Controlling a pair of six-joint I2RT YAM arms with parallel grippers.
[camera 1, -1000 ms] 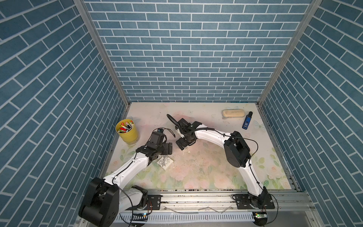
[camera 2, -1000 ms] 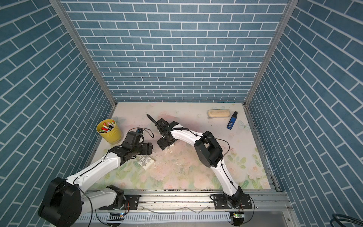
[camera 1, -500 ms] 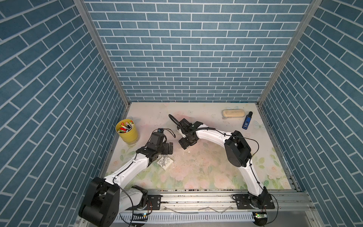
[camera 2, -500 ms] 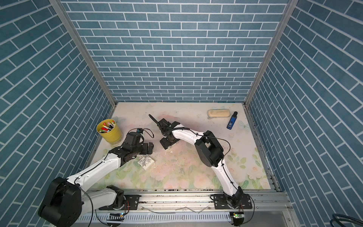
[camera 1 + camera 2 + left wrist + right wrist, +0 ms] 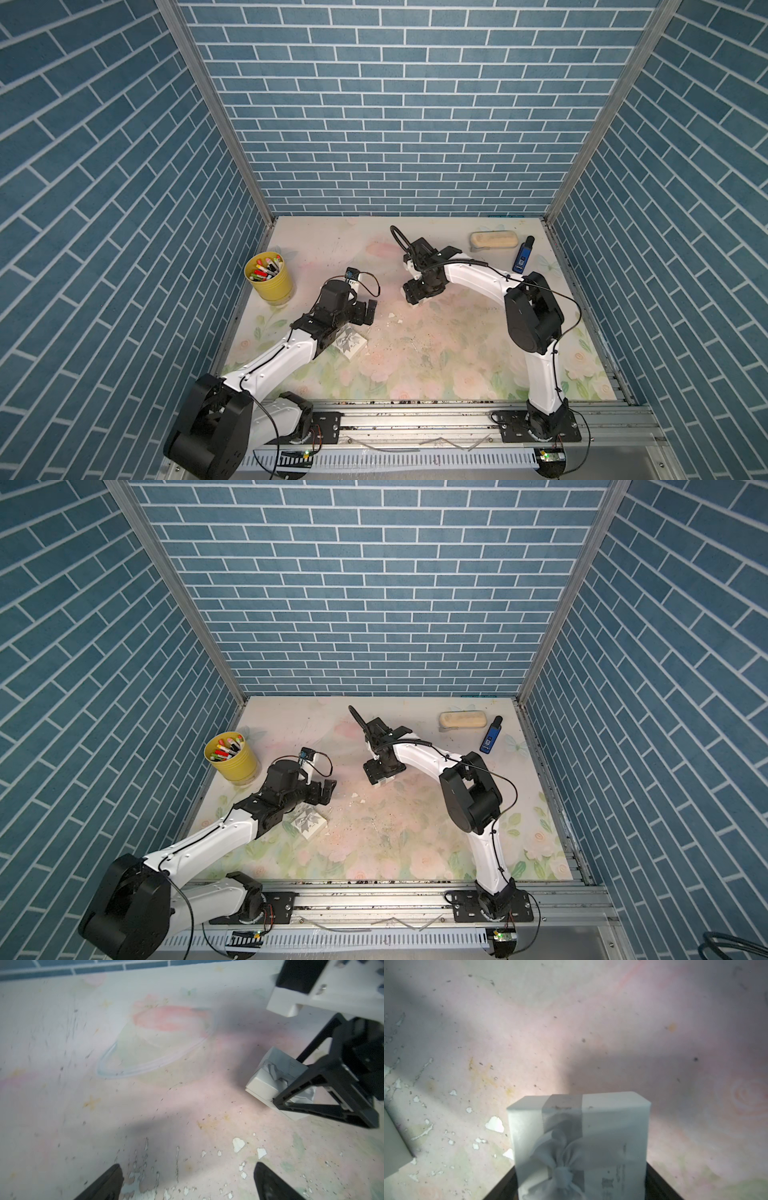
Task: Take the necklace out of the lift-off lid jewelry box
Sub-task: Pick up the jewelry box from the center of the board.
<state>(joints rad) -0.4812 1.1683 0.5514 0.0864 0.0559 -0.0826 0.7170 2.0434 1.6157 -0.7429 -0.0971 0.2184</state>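
Note:
The jewelry box [image 5: 581, 1126] is small and white, with a grey ribbon and bow on its lid. It stands on the floral mat mid-table, also seen in the left wrist view [image 5: 268, 1078] and in both top views [image 5: 384, 780]. My right gripper [image 5: 579, 1184] comes down over it, with a dark finger pressed against each side of the lid [image 5: 415, 293]. My left gripper [image 5: 188, 1176] hovers open and empty above the mat to the box's left [image 5: 365, 311]. The necklace is hidden.
A white square box with a leaf print [image 5: 351, 341] lies beside the left forearm. A yellow cup of markers [image 5: 269, 277] stands at the left edge. A beige sponge [image 5: 493, 241] and a blue bottle [image 5: 522, 259] sit at the back right. White flakes [image 5: 238, 1144] dot the mat.
My right gripper has shifted well to the right and its jaws have narrowed onto the box. The left gripper's jaws have opened slightly wider, and that arm has barely moved.

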